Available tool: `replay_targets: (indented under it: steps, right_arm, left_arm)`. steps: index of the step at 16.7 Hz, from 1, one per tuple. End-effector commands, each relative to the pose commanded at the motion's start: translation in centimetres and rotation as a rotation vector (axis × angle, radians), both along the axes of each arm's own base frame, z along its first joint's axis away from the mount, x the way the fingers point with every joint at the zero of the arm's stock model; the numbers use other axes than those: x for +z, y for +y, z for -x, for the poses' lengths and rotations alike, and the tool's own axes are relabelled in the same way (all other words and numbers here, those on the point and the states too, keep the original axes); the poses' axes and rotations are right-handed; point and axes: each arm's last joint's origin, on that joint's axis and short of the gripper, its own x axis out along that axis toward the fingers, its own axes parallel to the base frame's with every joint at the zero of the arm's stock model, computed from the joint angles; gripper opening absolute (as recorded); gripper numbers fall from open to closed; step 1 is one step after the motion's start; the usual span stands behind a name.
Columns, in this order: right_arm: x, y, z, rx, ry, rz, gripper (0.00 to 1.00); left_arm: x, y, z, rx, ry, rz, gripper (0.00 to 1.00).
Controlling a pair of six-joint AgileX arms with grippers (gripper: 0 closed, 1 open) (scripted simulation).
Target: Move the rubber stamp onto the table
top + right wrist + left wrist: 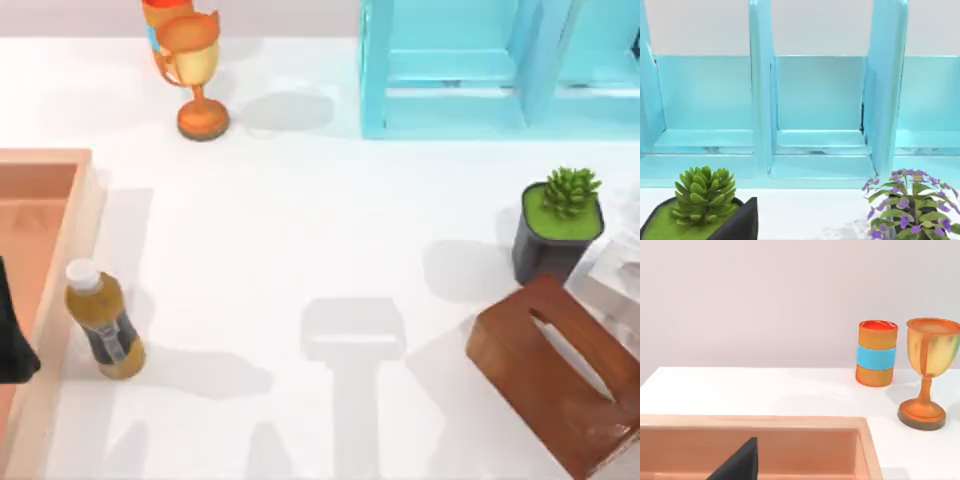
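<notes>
Top view: the white table (300, 250) carries a blue shelf (450, 110) at the back and a tray (85, 200) at the left edge. A tissue box (540, 380) and a succulent (555, 235) are at the right, and a bottle (105, 325) stands just beside the tray. The left gripper (12, 340) hangs over the tray, and the right gripper (740, 225) is near the succulent, facing the shelf. Whether either is apart or together cannot be told, nor can the stamp's place.
</notes>
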Motion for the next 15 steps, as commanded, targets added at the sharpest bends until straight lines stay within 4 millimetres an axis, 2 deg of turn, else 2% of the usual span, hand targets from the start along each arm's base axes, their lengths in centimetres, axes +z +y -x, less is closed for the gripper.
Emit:
replay_targets:
  steps: [4,9,12,15]
  right_arm:
    - [0.0,0.0,0.0,0.0,0.0,0.0,1.0]
    - [0.0,0.0,0.0,0.0,0.0,0.0,1.0]
    - [0.0,0.0,0.0,0.0,0.0,0.0,1.0]
    - [0.0,0.0,0.0,0.0,0.0,0.0,1.0]
  left_arm:
    - [0.5,0.1,0.0,0.009,0.033,-0.009,1.0]
    - [4.0,0.9,-0.9,0.061,0.292,-0.062,1.0]
    - [6.3,1.8,-3.0,0.087,0.55,-0.092,1.0]
    - [8.0,3.2,-6.2,0.093,0.835,-0.104,1.0]
